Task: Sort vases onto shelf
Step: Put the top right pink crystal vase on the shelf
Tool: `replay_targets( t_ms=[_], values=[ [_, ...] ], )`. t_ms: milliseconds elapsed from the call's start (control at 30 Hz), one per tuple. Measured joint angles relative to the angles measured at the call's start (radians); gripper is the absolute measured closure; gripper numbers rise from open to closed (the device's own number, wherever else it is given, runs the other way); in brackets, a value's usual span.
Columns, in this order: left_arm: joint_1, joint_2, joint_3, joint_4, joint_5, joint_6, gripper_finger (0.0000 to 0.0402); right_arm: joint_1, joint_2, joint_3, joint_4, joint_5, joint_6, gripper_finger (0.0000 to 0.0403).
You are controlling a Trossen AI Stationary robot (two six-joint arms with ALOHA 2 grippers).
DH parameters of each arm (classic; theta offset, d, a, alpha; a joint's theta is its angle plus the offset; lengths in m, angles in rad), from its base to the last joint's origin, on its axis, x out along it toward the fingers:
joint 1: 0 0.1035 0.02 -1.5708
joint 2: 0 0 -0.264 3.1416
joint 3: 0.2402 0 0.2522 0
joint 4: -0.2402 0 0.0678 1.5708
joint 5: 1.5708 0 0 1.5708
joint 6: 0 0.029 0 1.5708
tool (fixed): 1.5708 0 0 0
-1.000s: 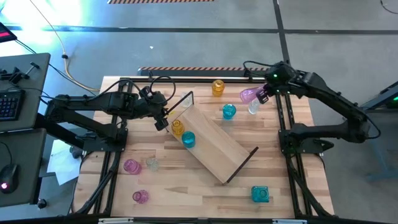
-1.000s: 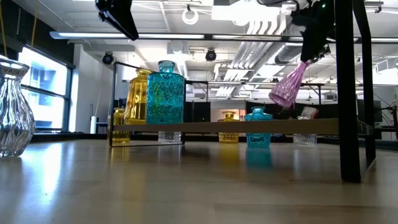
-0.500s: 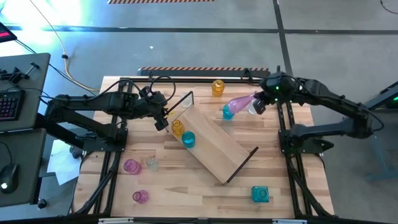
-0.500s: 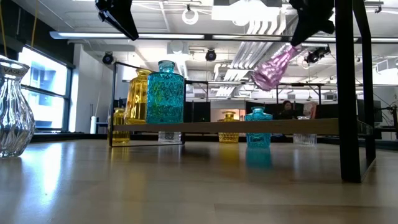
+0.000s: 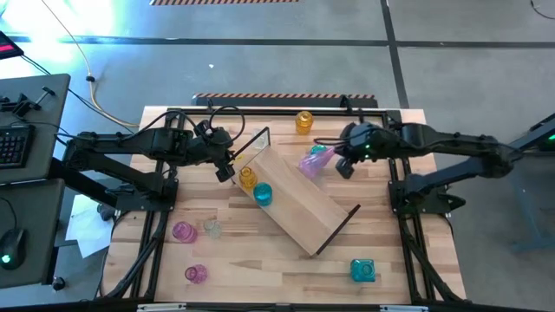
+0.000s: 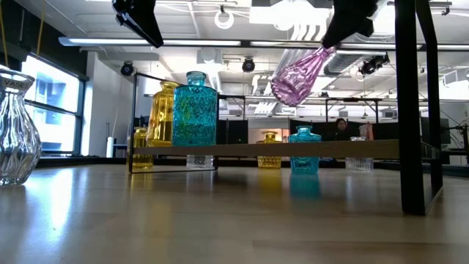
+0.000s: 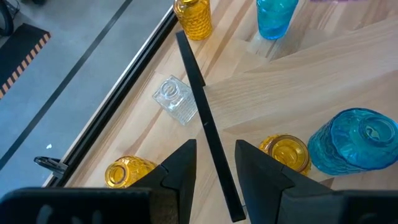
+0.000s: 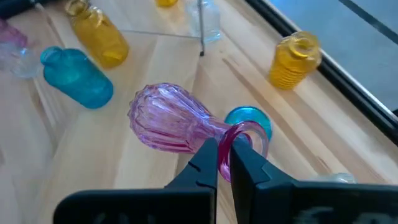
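And here's the right gripper (image 5: 340,162) out over the table beyond the far edge of the shelf (image 5: 299,201), jaws clamped on the rim of the pink vase (image 5: 313,162), which hangs tilted in the air, body pointing toward nine o'clock. From table height you see that pink vase (image 6: 297,75) well above the board, neck up toward the gripper. Below it, a small teal vase (image 5: 321,151) stands on the table just off the shelf's far edge, with an amber vase (image 5: 303,121) at twelve o'clock near the table's back rail. On the shelf already: an amber bottle (image 5: 248,178) and a teal bottle (image 5: 263,194), side by side at its ten o'clock end. The left gripper (image 5: 225,169) hovers just beside that end, fingers parted and empty (nothing between them in its wrist view). Down at seven o'clock wait two pink vases (image 5: 183,231) and a clear one (image 5: 212,229); another teal vase (image 5: 362,270) sits at five o'clock.
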State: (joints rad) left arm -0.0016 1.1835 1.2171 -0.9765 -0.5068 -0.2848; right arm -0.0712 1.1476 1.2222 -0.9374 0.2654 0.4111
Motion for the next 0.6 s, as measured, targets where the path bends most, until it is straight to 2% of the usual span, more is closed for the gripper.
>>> replay_targets(
  t_ms=[167, 400, 600],
  values=[
    [0.0, 0.0, 0.0, 0.0, 0.0, 0.0, 0.0298, 0.079, 0.134, 0.154, -0.046, 0.059, -0.031, 0.0403],
    [0.0, 0.0, 0.0, 0.0, 0.0, -0.002, 0.0298, 0.154, 0.343, 0.47, -0.308, 0.129, -0.007, 0.0403],
    [0.0, 0.0, 0.0, 0.001, 0.0, -0.001, 0.0298, 0.201, 0.498, 0.62, -0.465, 0.128, 0.055, 0.0403]
  ],
)
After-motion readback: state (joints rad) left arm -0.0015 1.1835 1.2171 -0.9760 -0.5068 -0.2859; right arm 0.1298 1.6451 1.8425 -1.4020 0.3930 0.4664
